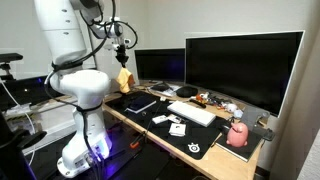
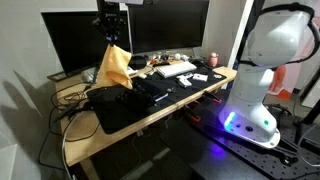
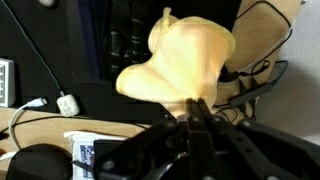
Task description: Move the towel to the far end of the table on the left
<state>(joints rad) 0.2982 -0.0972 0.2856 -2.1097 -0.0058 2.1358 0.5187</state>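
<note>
The towel is a pale yellow cloth. It hangs from my gripper above the desk in both exterior views (image 1: 125,79) (image 2: 113,68). In the wrist view the towel (image 3: 185,55) billows just beyond my fingertips. My gripper (image 3: 197,108) is shut on the towel's edge, its two fingers pressed together. In an exterior view the gripper (image 2: 111,40) is high above the desk end near the monitor. In the other exterior view, the gripper (image 1: 121,53) sits in front of a dark monitor.
A wooden desk (image 2: 150,120) carries a black mat (image 2: 135,105), a white keyboard (image 1: 192,113), monitors (image 1: 243,65), a tablet (image 1: 140,104), a pink object (image 1: 238,135) and cables (image 2: 75,95). The robot's white base (image 2: 255,110) stands beside the desk.
</note>
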